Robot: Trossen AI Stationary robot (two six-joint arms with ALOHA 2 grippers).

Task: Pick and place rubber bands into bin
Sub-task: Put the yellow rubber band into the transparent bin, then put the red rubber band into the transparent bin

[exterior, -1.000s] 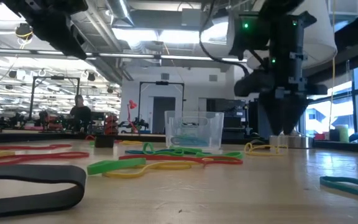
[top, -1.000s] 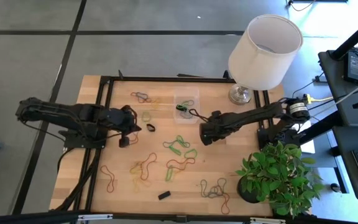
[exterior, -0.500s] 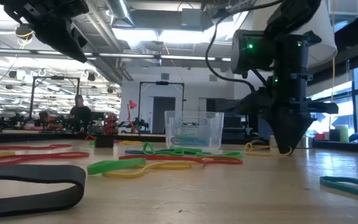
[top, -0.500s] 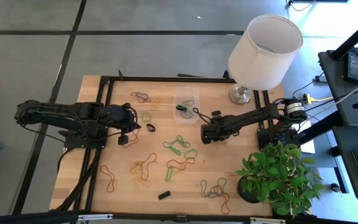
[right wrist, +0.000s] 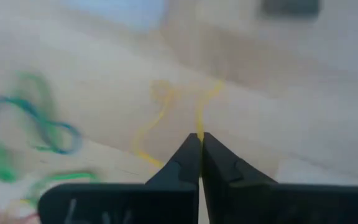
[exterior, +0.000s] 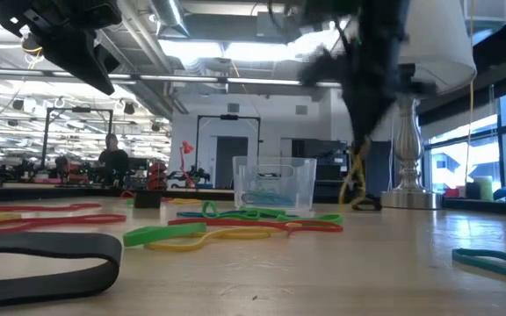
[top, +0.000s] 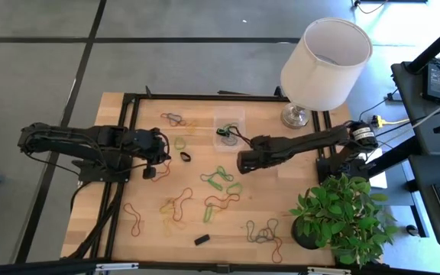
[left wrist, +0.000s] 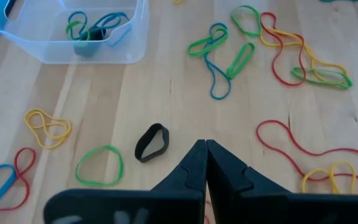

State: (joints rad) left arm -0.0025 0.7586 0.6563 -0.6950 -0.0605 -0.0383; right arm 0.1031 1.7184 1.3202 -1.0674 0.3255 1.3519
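Many coloured rubber bands [top: 220, 177] lie scattered over the wooden table. The clear bin [top: 229, 130] stands at the far middle with a few bands inside [left wrist: 95, 28]. Just on the near side of the bin, my right gripper [top: 243, 162] is shut on a yellow rubber band [exterior: 354, 175]; its fingertips [right wrist: 201, 138] meet in the right wrist view. High above the table's left half, my left gripper [top: 157, 156] is shut with nothing in it [left wrist: 205, 144]. A black band [left wrist: 151, 142] lies on the table just ahead of it. My right gripper pinches one strand of the yellow rubber band [right wrist: 199, 127] between its two fingertips, coming from above. The rest of the band hangs slack below the fingers. Its lower end [exterior: 348, 197] reaches down near the table top; I cannot tell whether it touches.
A white lampshade on a metal stand [top: 323, 65] rises at the far right, and a potted plant [top: 342, 218] stands at the near right. Small black blocks [top: 202, 239] [top: 266, 139] lie on the wood. A black frame [top: 128, 153] borders the table.
My right gripper has shut on the yellow band where it lay on the table. It has then risen and gone toward the table's left edge, nearer the bin, and the band now hangs below it.
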